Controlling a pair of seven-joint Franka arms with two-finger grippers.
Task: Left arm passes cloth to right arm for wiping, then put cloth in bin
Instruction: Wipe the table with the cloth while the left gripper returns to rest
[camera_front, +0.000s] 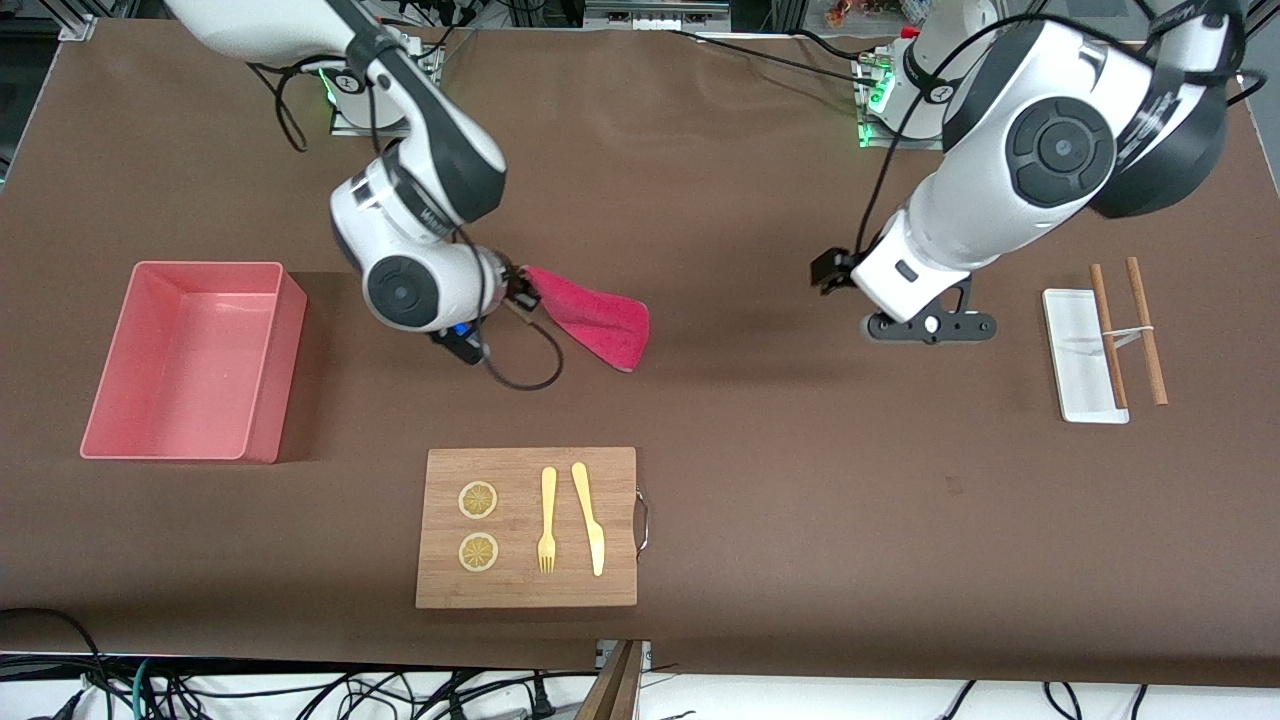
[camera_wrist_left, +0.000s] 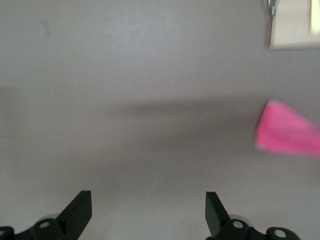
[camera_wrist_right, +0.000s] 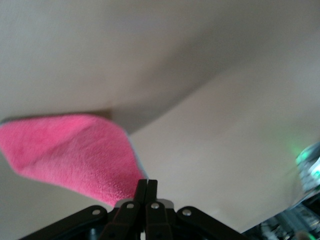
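Note:
The magenta-pink cloth (camera_front: 600, 322) is held by one corner in my right gripper (camera_front: 522, 292), which is shut on it above the middle of the table. In the right wrist view the shut fingertips (camera_wrist_right: 146, 186) pinch the cloth's edge (camera_wrist_right: 70, 150), and the rest spreads away from them. My left gripper (camera_front: 930, 326) is open and empty, high over the table toward the left arm's end. Its view shows its spread fingers (camera_wrist_left: 80, 210) with bare table between them and the cloth (camera_wrist_left: 287, 134) farther off. The salmon-pink bin (camera_front: 290, 350) stands empty at the right arm's end.
A wooden cutting board (camera_front: 527, 528) with two lemon slices, a yellow fork and a knife lies nearer the front camera than the cloth; its corner shows in the left wrist view (camera_wrist_left: 294, 25). A white tray (camera_front: 1080, 360) with two chopsticks (camera_front: 1146, 330) lies at the left arm's end.

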